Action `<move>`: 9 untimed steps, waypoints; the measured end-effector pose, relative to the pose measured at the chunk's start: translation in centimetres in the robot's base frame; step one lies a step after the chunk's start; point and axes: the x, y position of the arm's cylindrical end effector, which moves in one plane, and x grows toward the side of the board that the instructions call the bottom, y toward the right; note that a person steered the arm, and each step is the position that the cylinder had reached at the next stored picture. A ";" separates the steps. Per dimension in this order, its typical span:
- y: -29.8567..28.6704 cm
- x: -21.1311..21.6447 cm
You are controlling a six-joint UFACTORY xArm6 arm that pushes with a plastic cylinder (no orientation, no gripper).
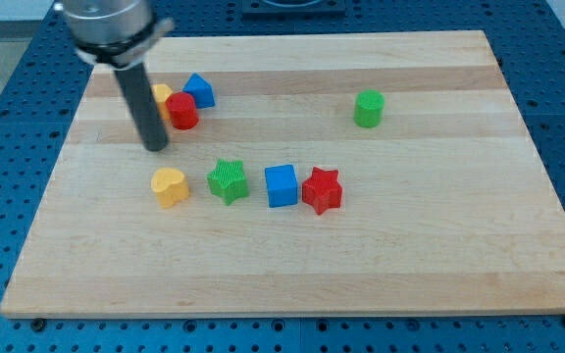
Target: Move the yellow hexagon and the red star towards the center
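Note:
The yellow hexagon (162, 97) lies at the board's upper left, partly hidden behind my rod, touching a red cylinder (182, 112). The red star (322, 190) lies near the board's middle, just to the right of a blue cube (282, 185). My tip (156, 148) rests on the board just below and left of the yellow hexagon and red cylinder, and above a yellow heart (170, 185).
A blue block with a pointed top (199, 90) touches the red cylinder's upper right. A green star (229, 180) lies between the yellow heart and the blue cube. A green cylinder (368, 108) stands alone at the upper right. The wooden board (439, 245) sits on a blue perforated table.

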 end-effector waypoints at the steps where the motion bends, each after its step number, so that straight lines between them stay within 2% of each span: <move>1: -4.9 -1.7; 3: -6.4 -7.5; 9: 2.0 -6.9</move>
